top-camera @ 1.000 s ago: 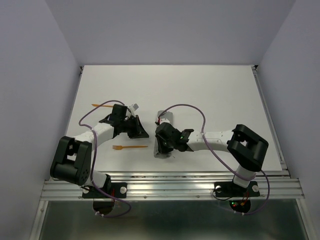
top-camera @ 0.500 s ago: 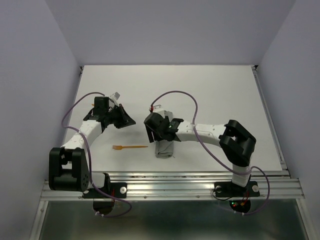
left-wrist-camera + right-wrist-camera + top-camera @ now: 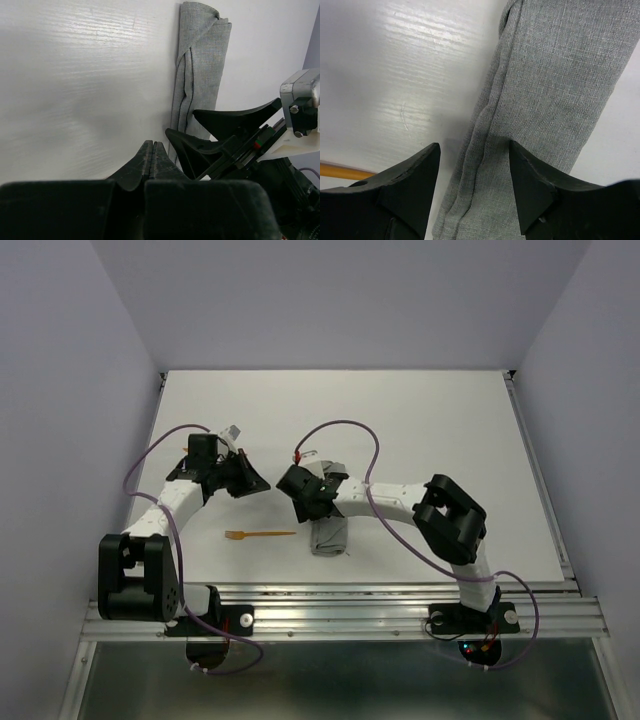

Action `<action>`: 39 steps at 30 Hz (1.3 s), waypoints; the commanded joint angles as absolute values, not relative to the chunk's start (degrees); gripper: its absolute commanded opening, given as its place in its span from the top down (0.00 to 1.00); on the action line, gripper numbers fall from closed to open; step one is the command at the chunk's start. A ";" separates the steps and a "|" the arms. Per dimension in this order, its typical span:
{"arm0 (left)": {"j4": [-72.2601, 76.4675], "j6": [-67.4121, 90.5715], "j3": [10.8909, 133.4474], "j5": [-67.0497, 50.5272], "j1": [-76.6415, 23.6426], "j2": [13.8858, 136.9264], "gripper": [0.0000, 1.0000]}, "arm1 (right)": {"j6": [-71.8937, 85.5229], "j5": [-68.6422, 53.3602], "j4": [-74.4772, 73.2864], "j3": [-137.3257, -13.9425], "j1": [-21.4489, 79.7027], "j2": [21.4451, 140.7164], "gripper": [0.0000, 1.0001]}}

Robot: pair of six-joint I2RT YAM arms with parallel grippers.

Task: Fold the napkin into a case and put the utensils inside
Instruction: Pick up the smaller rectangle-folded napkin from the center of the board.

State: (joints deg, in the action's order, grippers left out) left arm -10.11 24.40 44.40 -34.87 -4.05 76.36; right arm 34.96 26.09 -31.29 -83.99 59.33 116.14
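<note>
The grey napkin (image 3: 329, 532) lies folded into a narrow oblong case near the table's front middle, also seen in the left wrist view (image 3: 200, 65) and the right wrist view (image 3: 550, 90). My right gripper (image 3: 303, 494) stands open just over the case's left folded edge, with cloth showing between its fingertips (image 3: 475, 147) but not pinched. My left gripper (image 3: 244, 478) is shut with nothing in it (image 3: 152, 146), left of the case and facing it. One orange fork (image 3: 260, 534) lies flat left of the case; an orange handle (image 3: 340, 171) shows by my right finger. A small orange bit of another utensil shows from under my left gripper at the back left.
The white table (image 3: 430, 430) is walled by pale panels left, right and behind. A metal rail (image 3: 340, 605) runs along the near edge by the arm bases. Purple cables (image 3: 340, 426) loop above both arms.
My right gripper opened and slid back and left along the case. My left gripper, still shut, drew away from the case toward the back left and now hides most of an orange piece there.
</note>
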 commanded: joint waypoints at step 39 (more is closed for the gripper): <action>-9.32 21.62 43.15 -36.56 -2.55 76.90 1.00 | 32.01 22.43 -22.09 -82.19 58.36 119.02 0.99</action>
State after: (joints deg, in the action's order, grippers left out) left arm -10.04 22.74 43.72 -35.92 -3.01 77.14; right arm 34.98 28.93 -28.25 -85.76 58.85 119.77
